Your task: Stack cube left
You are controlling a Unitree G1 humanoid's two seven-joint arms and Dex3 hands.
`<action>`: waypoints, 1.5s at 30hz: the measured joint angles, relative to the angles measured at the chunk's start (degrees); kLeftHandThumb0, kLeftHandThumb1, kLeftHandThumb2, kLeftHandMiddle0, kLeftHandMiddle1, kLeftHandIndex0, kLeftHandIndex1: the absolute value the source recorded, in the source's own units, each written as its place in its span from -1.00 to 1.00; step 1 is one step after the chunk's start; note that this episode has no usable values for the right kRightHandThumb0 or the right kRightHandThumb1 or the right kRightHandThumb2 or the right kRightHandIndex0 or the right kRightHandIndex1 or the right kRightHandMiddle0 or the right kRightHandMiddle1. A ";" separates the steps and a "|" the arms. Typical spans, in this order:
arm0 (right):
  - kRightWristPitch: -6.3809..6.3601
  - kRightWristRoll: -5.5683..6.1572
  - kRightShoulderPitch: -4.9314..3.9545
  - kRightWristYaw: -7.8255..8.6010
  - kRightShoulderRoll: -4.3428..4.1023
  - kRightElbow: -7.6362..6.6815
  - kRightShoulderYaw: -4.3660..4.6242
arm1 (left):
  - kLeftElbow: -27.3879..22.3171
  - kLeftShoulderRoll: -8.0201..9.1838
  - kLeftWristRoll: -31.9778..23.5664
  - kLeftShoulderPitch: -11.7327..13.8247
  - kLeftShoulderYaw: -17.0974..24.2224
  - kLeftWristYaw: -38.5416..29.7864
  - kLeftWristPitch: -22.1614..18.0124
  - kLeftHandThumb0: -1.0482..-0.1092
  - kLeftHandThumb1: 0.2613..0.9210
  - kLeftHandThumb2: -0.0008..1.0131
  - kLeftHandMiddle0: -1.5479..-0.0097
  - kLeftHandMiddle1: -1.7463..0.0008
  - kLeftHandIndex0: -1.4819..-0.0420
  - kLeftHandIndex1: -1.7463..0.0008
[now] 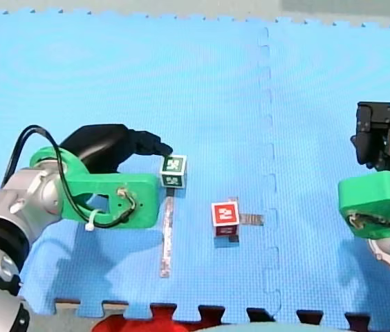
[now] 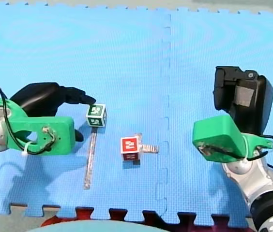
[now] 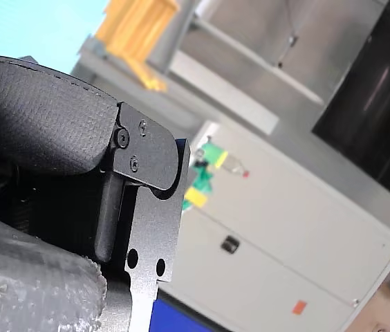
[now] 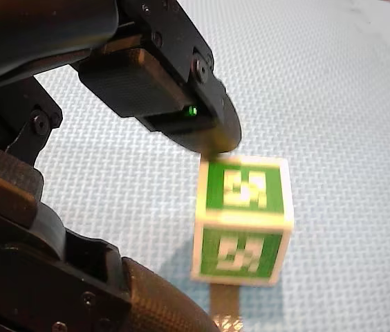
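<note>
- the green cube (image 1: pixel 173 171) is seen standing on the blue foam mat (image 1: pixel 181 83), at the far end of a long grey tape strip (image 1: pixel 166 242).
- the red cube (image 1: pixel 225 215) is set on the mat near it, to its right and closer to the robot, apart from it, with a short tape strip (image 1: pixel 252 220) beside it.
- the left hand (image 1: pixel 112 149) is placed at the green cube. in the second wrist view one fingertip (image 4: pixel 212 131) is seen at the cube's top rear edge, with the other fingers held off it, so nothing is pinched yet.
- the right hand (image 2: pixel 240 99) is held at the mat's right side, well apart from both cubes. whether it is spread or closed cannot be told.
- the step in hand is judged to be the grasp of the green cube.
- next, a firm pinch on opposite faces is called for, then a lift and a square placement onto the red cube.
</note>
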 measured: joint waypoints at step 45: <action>0.12 -1.30 1.42 -1.27 0.06 -1.58 0.69 | 0.32 -1.87 -3.38 2.91 2.87 4.19 -0.07 -0.76 0.50 -0.99 -0.17 -1.00 0.24 0.92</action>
